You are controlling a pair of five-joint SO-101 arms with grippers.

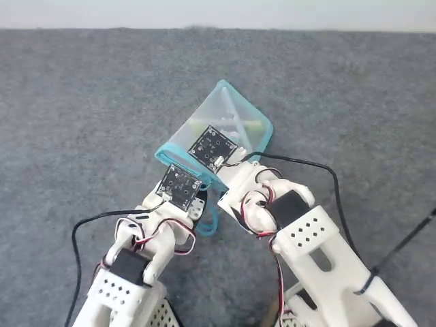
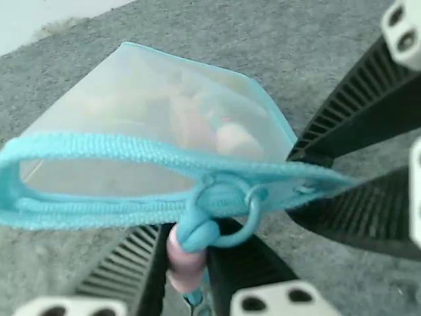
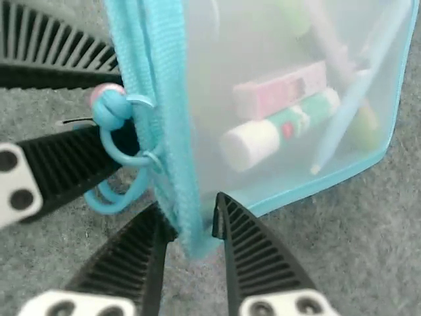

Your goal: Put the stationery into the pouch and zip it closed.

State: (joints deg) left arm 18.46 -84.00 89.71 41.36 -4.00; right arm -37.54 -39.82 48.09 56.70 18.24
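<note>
Pincer by pincer: the left pincer [image 2: 187,253] is closed narrow on the cord and pink bead [image 2: 184,266] of the zip pull [image 2: 220,197], at the pouch's zip edge. The right pincer [image 3: 194,230] is clamped on that same teal zip edge, at the end of the pouch [image 1: 228,112]. The two pincers sit close together along that edge.

The pouch lies on the grey table [image 1: 82,102], with its zip edge toward the arms and its closed bottom away from them.

The filling looks done. Through the pouch's clear wall I see a pink eraser [image 3: 279,89], a white and green stick [image 3: 276,128] and a pale blue pen [image 3: 348,112], all inside and lying toward the pouch's bottom. No stationery lies on the table around the pouch.

The zipping is only partly done, as far as I can judge. From the slider to the end held by the right pincer, the two teal bands lie together. From the slider to the pouch's other end, they stand apart with an open gap between them.

What is left is to draw the pull along the zip edge to that open end, away from the right pincer, while the clamped end is held steady.
</note>
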